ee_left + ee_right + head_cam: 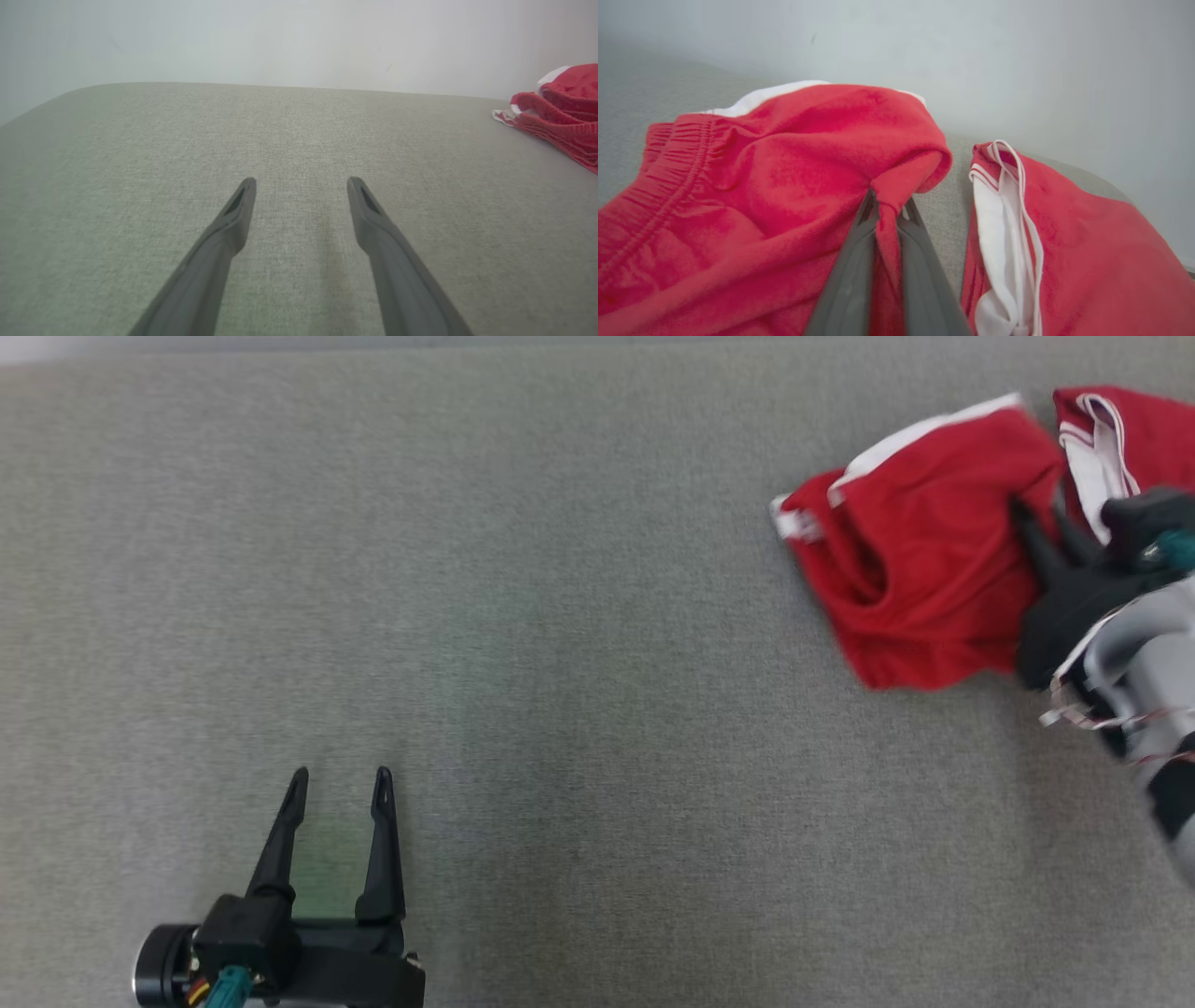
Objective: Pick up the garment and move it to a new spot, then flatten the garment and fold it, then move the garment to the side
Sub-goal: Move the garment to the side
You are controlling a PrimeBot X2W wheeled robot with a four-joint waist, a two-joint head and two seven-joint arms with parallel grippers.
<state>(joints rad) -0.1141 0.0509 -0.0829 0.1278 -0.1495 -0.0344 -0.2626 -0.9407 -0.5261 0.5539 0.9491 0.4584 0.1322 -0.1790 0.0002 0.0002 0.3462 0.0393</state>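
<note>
The garment (915,560) is red with white trim and an elastic waistband, and lies crumpled at the far right of the grey surface. In the right wrist view my right gripper (889,205) is shut on a pinched fold of the garment (794,158), with red cloth squeezed between the two fingers. From the head view the right gripper (1041,523) reaches in from the right edge onto the cloth. A second red part with white binding (1008,224) lies just to its right. My left gripper (341,784) rests open at the lower left, far from the cloth, nothing between its fingers (233,224).
The grey fabric surface (560,616) stretches wide and bare left of the garment. Its far edge meets a pale wall (299,42). In the left wrist view the garment (560,116) shows at the right edge.
</note>
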